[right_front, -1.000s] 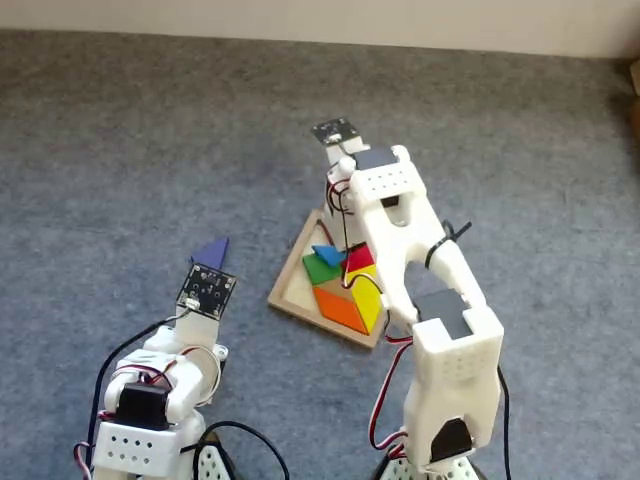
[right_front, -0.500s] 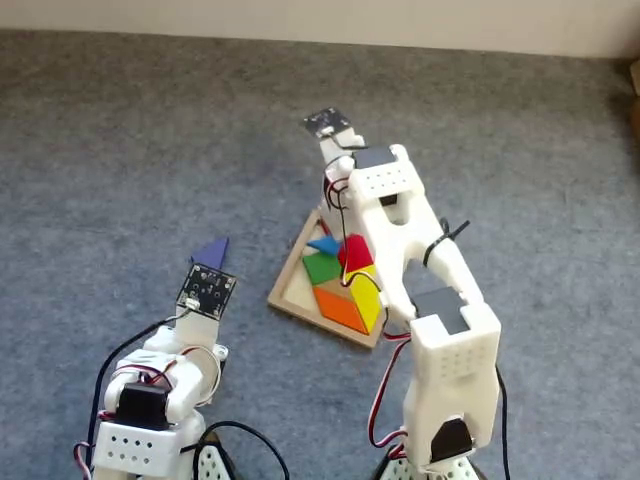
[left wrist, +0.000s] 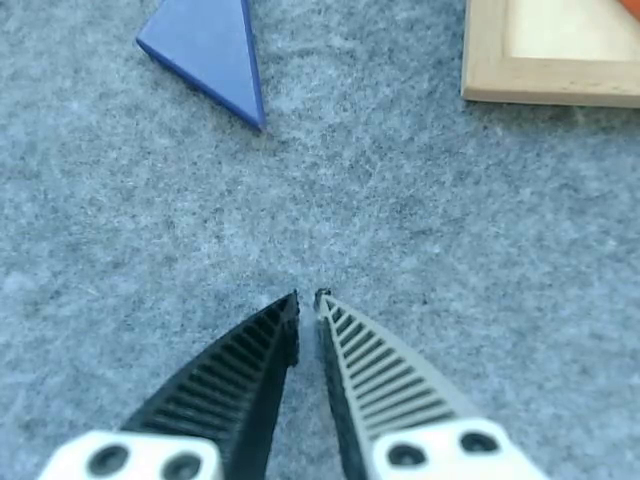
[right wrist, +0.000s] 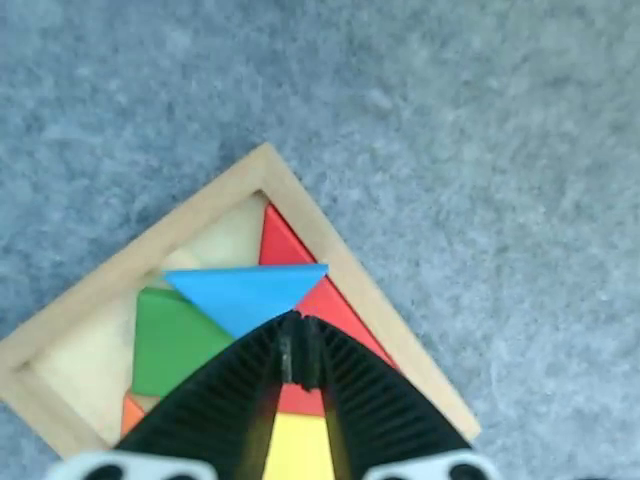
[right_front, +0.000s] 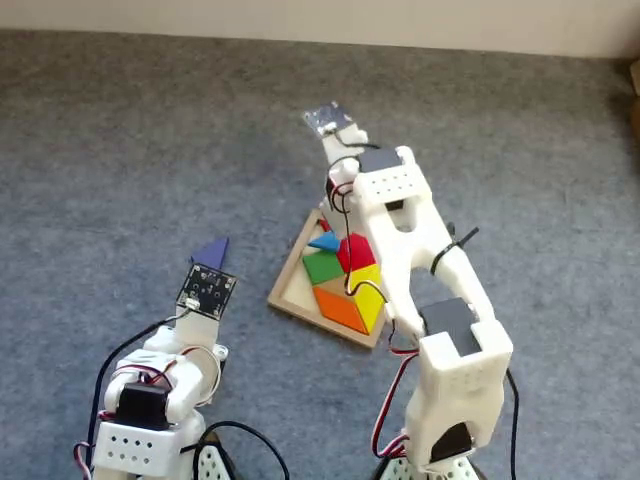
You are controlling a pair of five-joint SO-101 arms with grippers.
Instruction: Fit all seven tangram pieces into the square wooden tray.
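Observation:
The square wooden tray [right_front: 286, 296] lies on the carpet under my right arm. In it sit a green piece [right_front: 320, 267], a red piece [right_front: 356, 252], a yellow piece [right_front: 367, 287] and an orange piece [right_front: 340, 309]. A light blue triangle [right wrist: 244, 294] lies over the green piece [right wrist: 174, 341] and the red piece [right wrist: 281, 244]. My right gripper [right wrist: 299, 340] is shut, its tips at that triangle's near corner. A dark blue triangle [left wrist: 206, 50] lies on the carpet outside the tray [left wrist: 520, 92]. My left gripper [left wrist: 307, 299] is shut, empty, a short way from it.
Grey carpet covers the whole table. Bare wood [right wrist: 225, 240] shows in the tray's far corner and along its left side. The dark blue triangle [right_front: 211, 251] lies left of the tray, just beyond my left arm's wrist camera [right_front: 206, 290].
My right arm has drawn back and lifted its wrist, and the light blue triangle has slid toward the tray's far corner. My left arm has kept still.

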